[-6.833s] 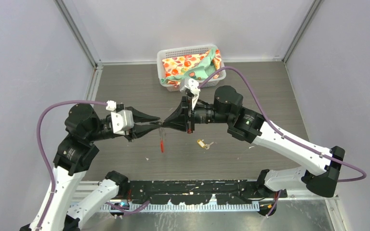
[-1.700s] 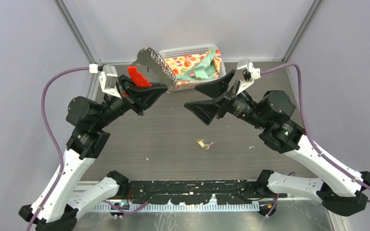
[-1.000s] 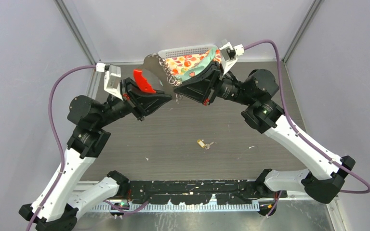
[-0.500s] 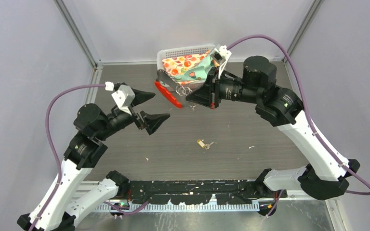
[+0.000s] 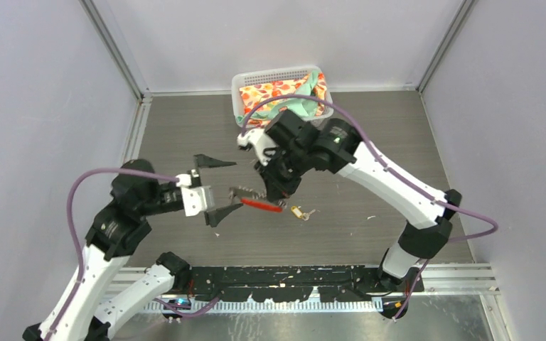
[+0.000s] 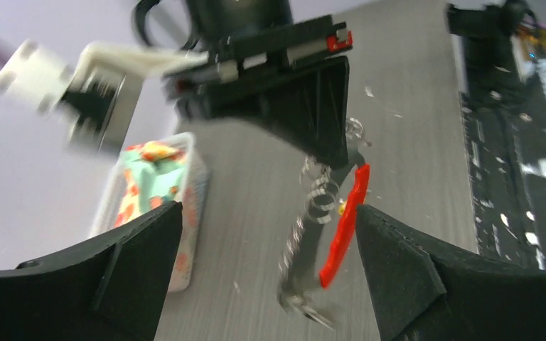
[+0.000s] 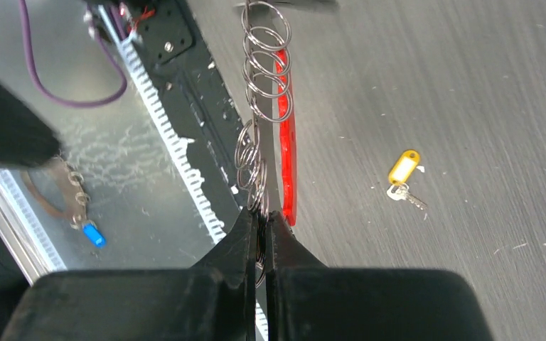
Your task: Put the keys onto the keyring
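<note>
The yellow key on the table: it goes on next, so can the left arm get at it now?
Probably not directly. The left tool is open, but the keyring hanging from the shut right tool sits between it and the yellow key; it would have to go around.

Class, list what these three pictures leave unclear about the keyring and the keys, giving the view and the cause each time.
Far end of the keyring: right wrist view, cut off by the top edge.
Loops of the keyring: left wrist view, motion blur.
Pinch point of the right tool: top view, hidden under its own wrist.
Shape of the yellow key: top view, too small.
</note>
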Available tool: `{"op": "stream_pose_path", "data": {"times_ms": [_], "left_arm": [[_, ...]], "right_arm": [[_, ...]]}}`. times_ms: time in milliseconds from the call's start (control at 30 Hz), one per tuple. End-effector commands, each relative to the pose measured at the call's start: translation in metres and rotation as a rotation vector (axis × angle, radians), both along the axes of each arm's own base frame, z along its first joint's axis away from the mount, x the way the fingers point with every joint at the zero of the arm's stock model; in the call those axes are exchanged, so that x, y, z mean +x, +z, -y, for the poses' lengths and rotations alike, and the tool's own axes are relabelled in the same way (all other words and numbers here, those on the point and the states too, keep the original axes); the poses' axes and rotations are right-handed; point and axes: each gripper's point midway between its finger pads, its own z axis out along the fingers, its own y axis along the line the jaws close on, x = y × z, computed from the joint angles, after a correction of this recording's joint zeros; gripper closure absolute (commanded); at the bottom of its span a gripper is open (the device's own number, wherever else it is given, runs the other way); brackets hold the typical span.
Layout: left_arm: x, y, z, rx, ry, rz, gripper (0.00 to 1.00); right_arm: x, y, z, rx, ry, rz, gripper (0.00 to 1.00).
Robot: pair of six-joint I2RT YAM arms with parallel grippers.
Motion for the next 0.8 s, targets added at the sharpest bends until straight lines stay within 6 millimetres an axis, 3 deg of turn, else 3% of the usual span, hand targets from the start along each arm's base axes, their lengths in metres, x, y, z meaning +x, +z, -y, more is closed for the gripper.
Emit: {"op": "stream_pose_path", "data": {"times_ms": [0,167,367,633,767], "left_arm": [[-0.027,-0.035,0.021,0.171,-0.289,-0.096,0.1],[-0.026,-0.059,0.016,0.221,-0.273,-0.145,0.11],[-0.044,-0.06,0.014,0.19,-0.309,-0.199,0.16],[-0.034,-0.065,0.017,0.183,-0.276,-0.235,0.51],[-0.018,-0.072,0.016,0.228,-0.211,-0.256,0.53]], "right_arm": [[-0.02,0.01,-0.002,-0.046,0.095,0.06,0.99],[-0.034,0.018,-0.016,-0.016,0.148,0.068,0.99],[-0.038,0.031,-0.026,0.04,0.175,0.085,0.99],[-0.045,0.04,-0.04,0.081,0.193,0.069,0.99],[-0.047,0.037,-0.045,0.076,0.2,0.06,0.99]]}}
